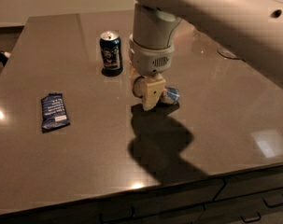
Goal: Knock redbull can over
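Contact is the whole question here. The redbull can (172,95) sits on the table (85,171), and only a small part of it peeks out from behind the gripper (149,96), which stands pressed against or just beside it on the picture's left. That part is pale blue with a silvery glint. It sits low to the surface, so the can's long axis seems tipped or flat rather than upright, though with most of the body hidden I cannot tell for certain. A push would carry from the gripper toward the picture's right. If the can is not yet down, a short sideways nudge that way should be enough for a thin, light metal cylinder that will roll easily on a smooth top. Whether the gripper is released or clenched cannot be told.

Further left of the redbull can, and farther back, a dark navy can (111,52) with a white graphic stands upright, apart from the arm. Well to the left of the redbull can and slightly nearer, a blue wrapped snack bar (54,111) lies flat, its wrapper crinkled. The table is dark, hard and glossy, and the arm's shadow falls on it just in front of the redbull can.
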`<state>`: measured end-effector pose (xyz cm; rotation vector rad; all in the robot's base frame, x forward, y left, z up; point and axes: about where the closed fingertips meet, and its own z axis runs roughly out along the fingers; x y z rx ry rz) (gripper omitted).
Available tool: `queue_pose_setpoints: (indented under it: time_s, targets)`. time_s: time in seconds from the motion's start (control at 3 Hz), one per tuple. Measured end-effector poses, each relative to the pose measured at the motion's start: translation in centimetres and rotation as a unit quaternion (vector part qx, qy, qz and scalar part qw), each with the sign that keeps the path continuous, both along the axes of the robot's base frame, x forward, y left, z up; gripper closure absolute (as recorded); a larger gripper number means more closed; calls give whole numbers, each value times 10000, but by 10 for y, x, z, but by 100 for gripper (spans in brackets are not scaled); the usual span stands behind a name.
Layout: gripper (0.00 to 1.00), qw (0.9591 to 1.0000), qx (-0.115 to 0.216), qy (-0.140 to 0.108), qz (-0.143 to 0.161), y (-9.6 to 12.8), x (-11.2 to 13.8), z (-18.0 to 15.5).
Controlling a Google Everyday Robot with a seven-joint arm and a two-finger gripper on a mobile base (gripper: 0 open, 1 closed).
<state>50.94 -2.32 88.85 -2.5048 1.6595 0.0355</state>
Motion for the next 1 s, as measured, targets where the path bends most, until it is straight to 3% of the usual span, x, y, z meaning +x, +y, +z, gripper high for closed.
queue_pose_setpoints:
  time_s: [0.33, 0.67, 1.0]
  targets:
    - [1, 9998, -89, 128, 99, 1, -6, -10]
    - [0, 9993, -111, 358, 87, -1, -9, -21]
    - [0, 9991, -113, 399, 84, -1, -10, -22]
